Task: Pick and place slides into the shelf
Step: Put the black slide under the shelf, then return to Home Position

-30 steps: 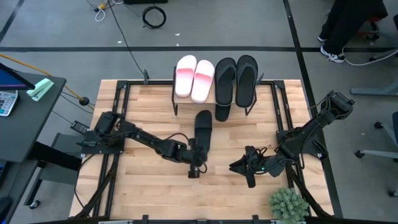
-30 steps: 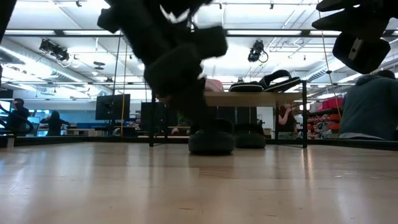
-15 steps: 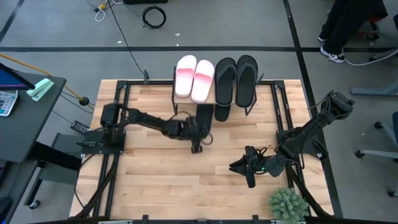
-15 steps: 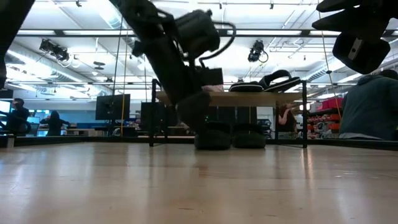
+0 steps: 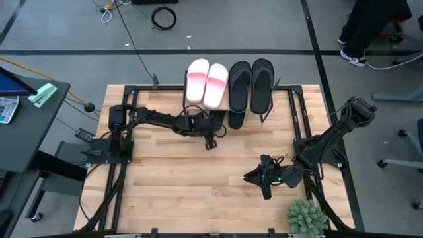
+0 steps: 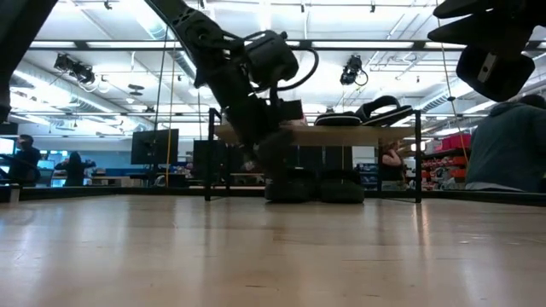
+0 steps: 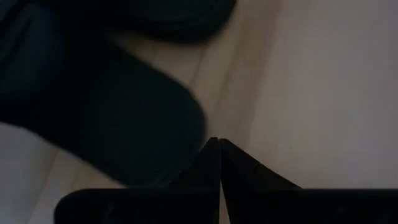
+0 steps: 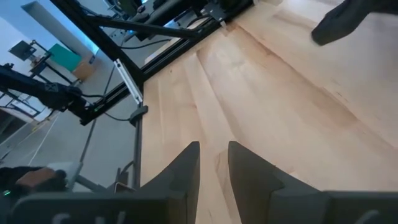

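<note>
The left gripper (image 5: 210,134) is seen at the near edge of the shelf (image 5: 225,106), fingers (image 7: 208,168) pressed together, nothing pinched. A black slide (image 7: 106,106) lies just beside the fingertips, pushed under the shelf's lower tier next to another black slide (image 6: 342,188). On top, two pink-and-white slides (image 5: 205,82) and two flip-flops (image 5: 251,82) are lined up. The right gripper (image 5: 266,185) is parked over the tabletop (image 5: 165,178) at near right, fingers (image 8: 186,171) slightly parted, empty.

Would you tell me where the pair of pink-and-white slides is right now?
In the high view the pink-and-white slides lie side by side on the left half of the shelf top board, next to the black flip-flops on their right.
</note>
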Action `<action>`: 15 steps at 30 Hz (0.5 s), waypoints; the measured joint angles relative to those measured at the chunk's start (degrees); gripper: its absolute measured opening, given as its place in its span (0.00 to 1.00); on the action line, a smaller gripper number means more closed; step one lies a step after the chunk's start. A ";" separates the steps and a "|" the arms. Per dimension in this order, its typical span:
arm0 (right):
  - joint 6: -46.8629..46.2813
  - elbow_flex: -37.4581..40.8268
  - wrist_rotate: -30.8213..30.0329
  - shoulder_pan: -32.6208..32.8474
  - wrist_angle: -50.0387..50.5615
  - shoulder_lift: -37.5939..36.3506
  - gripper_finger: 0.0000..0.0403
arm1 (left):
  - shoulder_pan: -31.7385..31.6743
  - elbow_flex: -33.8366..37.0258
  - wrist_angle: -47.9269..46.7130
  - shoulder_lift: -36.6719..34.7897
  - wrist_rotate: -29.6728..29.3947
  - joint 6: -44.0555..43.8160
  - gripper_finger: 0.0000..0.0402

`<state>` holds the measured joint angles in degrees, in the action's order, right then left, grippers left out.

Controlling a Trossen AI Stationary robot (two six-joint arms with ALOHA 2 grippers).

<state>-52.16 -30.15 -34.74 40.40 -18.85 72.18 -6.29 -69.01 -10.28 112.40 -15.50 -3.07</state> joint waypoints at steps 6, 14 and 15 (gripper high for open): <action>0.31 0.00 -1.23 0.02 0.07 0.00 0.22 | 3.84 0.00 0.31 -0.47 0.74 -0.01 0.01; 0.28 0.00 -1.31 0.01 0.34 0.00 0.22 | 6.58 -0.06 -5.30 -2.70 -6.95 -6.84 0.02; 0.29 0.00 -1.32 0.01 0.57 0.00 0.22 | 6.95 -0.07 -7.10 -2.92 -8.19 -8.29 0.01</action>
<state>-51.88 -30.15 -36.05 40.41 -18.28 72.18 0.66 -69.08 -17.38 109.48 -23.69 -11.36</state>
